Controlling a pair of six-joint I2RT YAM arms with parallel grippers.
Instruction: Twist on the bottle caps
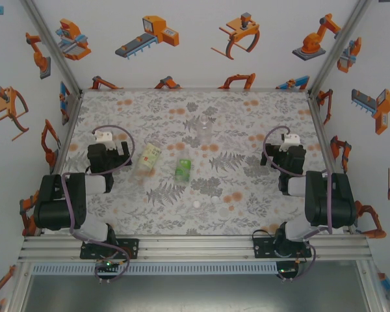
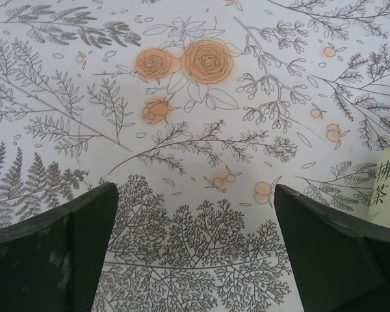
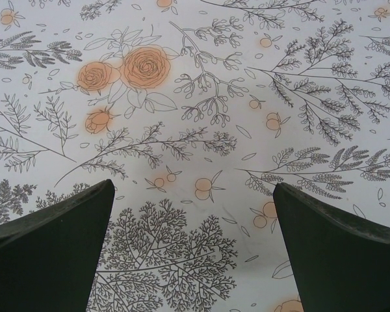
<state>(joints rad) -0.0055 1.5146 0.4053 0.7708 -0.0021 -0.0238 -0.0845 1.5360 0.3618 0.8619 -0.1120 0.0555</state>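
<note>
Bottle caps weren't on yet: one white cap [image 1: 197, 203] lay loose on the tabletop [image 1: 247, 188] toward the near edge; any others were too small to make out. Pale-label bottle [image 1: 147, 158] looked to be lying down just right of the left arm, with the green-label bottle [image 1: 182, 169] beside it and the clear bottle [image 1: 205, 128] further back. Left tool [image 2: 195, 187] and right tool [image 3: 194, 184] were both spread wide and empty over bare print. My call: one tool pins a bottle upright by the body, the other takes the cap by its rim, seats it square on the neck, then twists. Likely risks were cross-threading and the light bottle spinning.
</note>
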